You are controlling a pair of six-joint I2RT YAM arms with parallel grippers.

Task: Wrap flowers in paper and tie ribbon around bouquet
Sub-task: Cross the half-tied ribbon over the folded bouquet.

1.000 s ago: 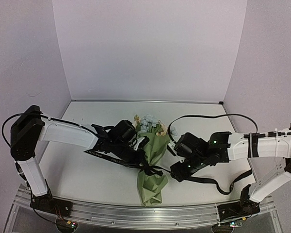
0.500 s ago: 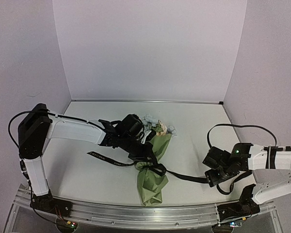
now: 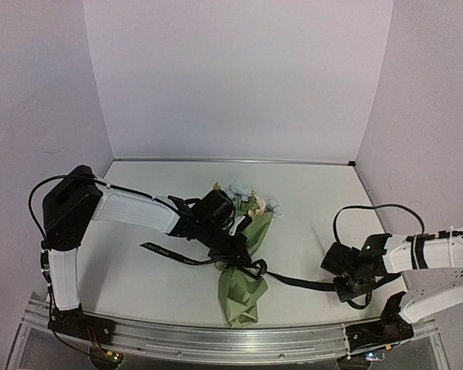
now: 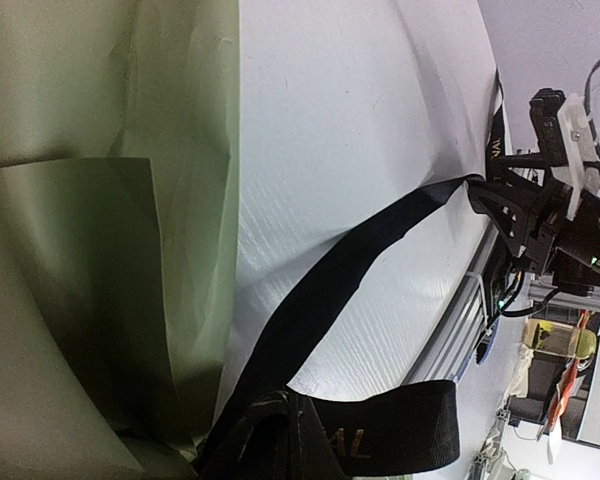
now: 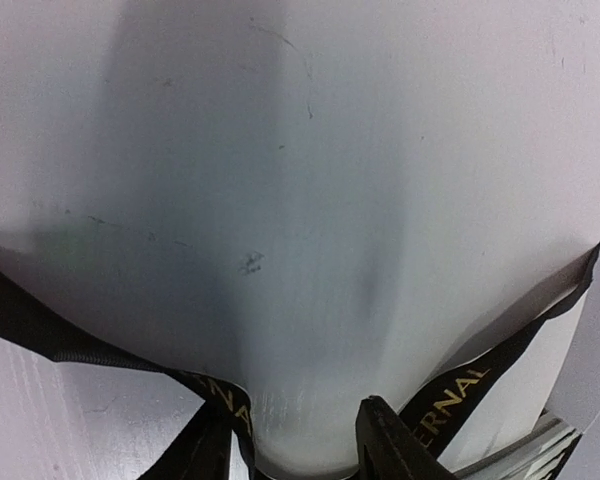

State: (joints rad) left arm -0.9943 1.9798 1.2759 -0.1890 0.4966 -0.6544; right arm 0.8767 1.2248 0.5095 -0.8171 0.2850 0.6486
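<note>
The bouquet point(image 3: 242, 271) lies mid-table point(image 3: 316, 208), a little toward the near edge, its narrow end toward the arms. The flowers point(image 3: 245, 200) show at the far, wide end of the olive paper point(image 3: 239, 299) cone. The ribbon point(image 3: 297, 282) crosses the cone at its waist. One end trails left over the table, and the other runs right, stretched straight, to the right gripper point(image 3: 346, 284)

The left gripper point(image 3: 238, 248) sits at the waist of the cone, jaws fully closed. In its wrist view the ribbon bunches up right at the bottom edge, beside the paper, but I cannot tell whether the jaws pinch it

The right gripper is low over the table, well to the right of the bouquet. Its fingers point(image 5: 392, 442) stand partly apart, with bare table showing between them. Two strands of ribbon come down to them, one to each finger, the lettered face up. Nothing is pinched in the gap that shows
</note>
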